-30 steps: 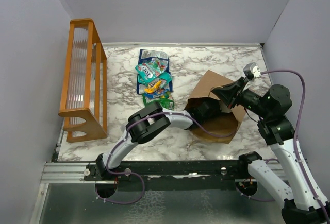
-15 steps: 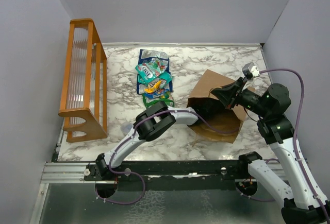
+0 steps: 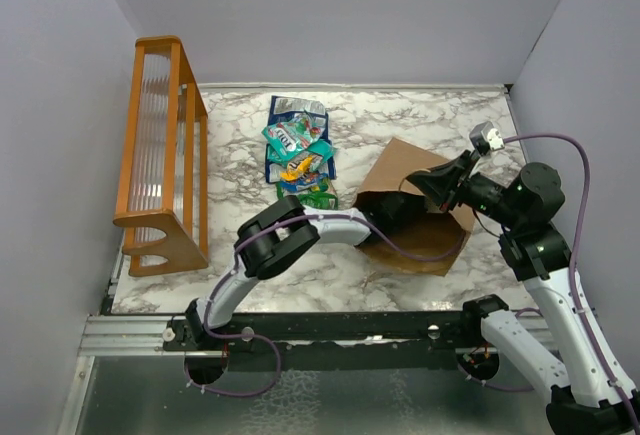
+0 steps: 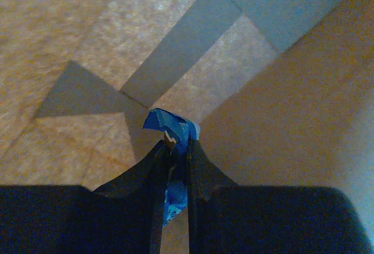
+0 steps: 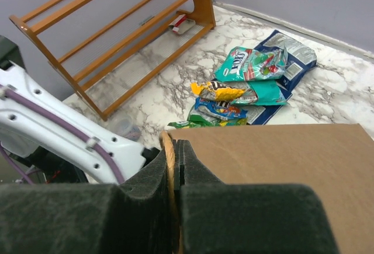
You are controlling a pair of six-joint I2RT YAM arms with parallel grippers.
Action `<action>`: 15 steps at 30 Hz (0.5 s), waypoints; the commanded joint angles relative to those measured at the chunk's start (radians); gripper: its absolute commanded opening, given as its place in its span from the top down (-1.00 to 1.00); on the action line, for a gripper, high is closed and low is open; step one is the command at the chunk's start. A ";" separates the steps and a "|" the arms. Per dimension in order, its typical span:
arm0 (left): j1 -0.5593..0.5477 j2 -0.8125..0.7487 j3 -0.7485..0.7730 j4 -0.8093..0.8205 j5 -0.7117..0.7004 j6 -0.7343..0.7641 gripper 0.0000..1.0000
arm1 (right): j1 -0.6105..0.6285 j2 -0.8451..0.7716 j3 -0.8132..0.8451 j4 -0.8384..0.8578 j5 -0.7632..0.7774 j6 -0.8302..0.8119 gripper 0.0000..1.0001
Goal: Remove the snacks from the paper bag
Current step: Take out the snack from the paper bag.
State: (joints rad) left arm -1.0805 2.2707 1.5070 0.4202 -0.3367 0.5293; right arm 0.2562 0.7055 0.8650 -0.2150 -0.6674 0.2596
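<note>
The brown paper bag (image 3: 402,162) lies on its side on the marble table, mouth toward the left arm. My left gripper (image 4: 175,148) is deep inside it, shut on a crinkly blue snack packet (image 4: 173,127) that sticks out past the fingertips, with brown paper (image 4: 280,119) all around. From above, that gripper (image 3: 393,210) is dark in the bag's mouth. My right gripper (image 5: 174,149) is shut on the bag's upper rim and twisted handle (image 5: 168,155), holding the mouth up. Several other snacks (image 3: 298,150) lie in a pile left of the bag, also visible as the pile (image 5: 251,82) in the right wrist view.
An orange wooden rack (image 3: 160,155) stands along the table's left side. A small clear round cap (image 5: 121,127) sits on the marble near the left arm (image 5: 58,131). Grey walls close in the back and both sides.
The left jaws have closed onto the blue packet inside the bag. The left arm's elbow swung out and back to the left, and the bag's mouth shifted slightly left. The right gripper kept its hold.
</note>
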 commanded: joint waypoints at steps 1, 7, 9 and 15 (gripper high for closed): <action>-0.040 -0.181 -0.082 -0.012 0.041 -0.118 0.93 | 0.002 -0.015 0.036 0.000 0.026 -0.019 0.97; -0.098 -0.330 -0.189 -0.097 0.086 -0.168 0.92 | 0.002 -0.014 0.040 0.006 0.064 -0.036 0.97; -0.117 -0.379 -0.233 -0.120 0.091 -0.191 0.92 | 0.002 -0.016 0.048 -0.001 0.092 -0.042 0.97; -0.178 -0.550 -0.359 -0.196 0.134 -0.255 0.90 | 0.002 -0.034 0.014 0.041 0.163 -0.023 0.97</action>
State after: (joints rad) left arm -1.2289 1.8423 1.2137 0.2913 -0.2646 0.3443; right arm 0.2562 0.6907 0.8783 -0.2169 -0.5819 0.2310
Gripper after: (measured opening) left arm 0.180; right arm 0.017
